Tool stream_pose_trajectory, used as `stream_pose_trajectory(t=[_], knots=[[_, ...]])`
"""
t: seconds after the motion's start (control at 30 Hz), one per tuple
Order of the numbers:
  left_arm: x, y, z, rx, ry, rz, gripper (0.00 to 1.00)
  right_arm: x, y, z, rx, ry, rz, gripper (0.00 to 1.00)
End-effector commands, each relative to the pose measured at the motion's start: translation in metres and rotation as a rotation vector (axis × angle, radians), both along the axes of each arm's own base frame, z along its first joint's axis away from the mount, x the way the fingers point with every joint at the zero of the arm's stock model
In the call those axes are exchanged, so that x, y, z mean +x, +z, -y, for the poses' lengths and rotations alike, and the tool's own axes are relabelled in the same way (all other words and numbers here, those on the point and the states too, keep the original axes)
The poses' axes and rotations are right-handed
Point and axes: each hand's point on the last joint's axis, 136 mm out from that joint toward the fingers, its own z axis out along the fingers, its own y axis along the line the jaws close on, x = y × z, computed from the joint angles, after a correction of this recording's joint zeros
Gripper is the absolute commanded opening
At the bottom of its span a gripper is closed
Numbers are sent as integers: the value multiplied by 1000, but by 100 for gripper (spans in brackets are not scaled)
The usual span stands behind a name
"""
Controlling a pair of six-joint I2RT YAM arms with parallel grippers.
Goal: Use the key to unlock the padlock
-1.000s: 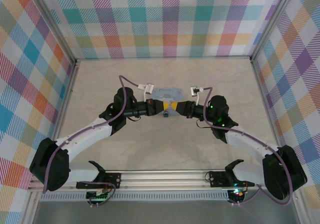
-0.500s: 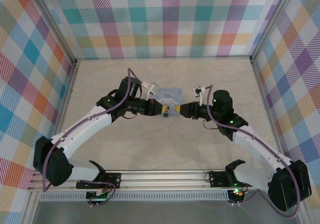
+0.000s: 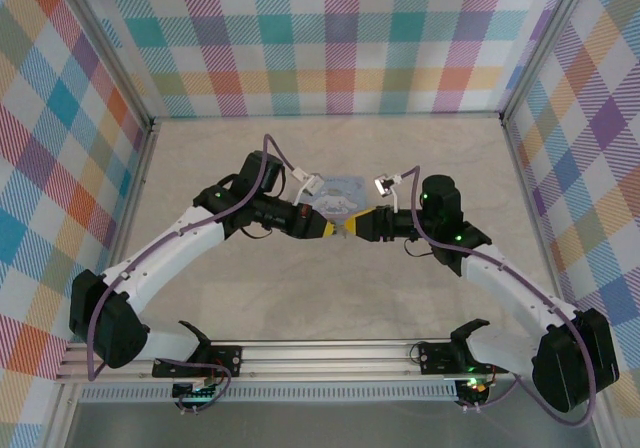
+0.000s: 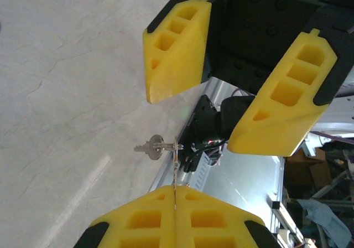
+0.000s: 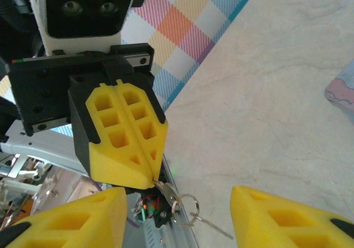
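Left tool (image 4: 175,190) pinches key (image 5: 165,191), gripped end hidden.

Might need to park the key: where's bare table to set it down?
Bare table lies inside the arch of both arms, down to the near rail, and in the far strip between the pale blue box and back wall. Crowded at centre: left pincer, shut on the key, faces open right pincer.

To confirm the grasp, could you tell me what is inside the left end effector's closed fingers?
A thin key sticks out edge-on from the shut left end effector, with a ring and a second key hanging off it. The pinched part is covered by the pads.
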Motion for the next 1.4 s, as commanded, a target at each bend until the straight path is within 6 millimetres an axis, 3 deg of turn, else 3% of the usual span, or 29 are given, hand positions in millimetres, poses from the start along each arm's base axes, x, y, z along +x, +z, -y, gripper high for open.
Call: stream_pose_trajectory(t=[0.0,0.13,0.4,0.77,0.9,1.0,1.37], knots=[[-11,17,4,-53,-68,29,0,-12,26,-7,66,88,62,51],[-10,17,5,-54,-71,28,0,-18,28,-11,75,134,61,43],[-12,20,6,-71,-84,29,0,-22,26,-15,68,163,54,41],[-15,19,6,-66,-100,31,0,-25,25,-16,49,172,71,15],[-12,19,5,-51,-86,47,0,-27,23,-15,37,179,71,15],[-10,18,4,-47,-80,54,0,-30,21,-13,30,183,75,9],[-1,18,8,-44,-61,59,0,-39,21,-10,30,213,78,0]])
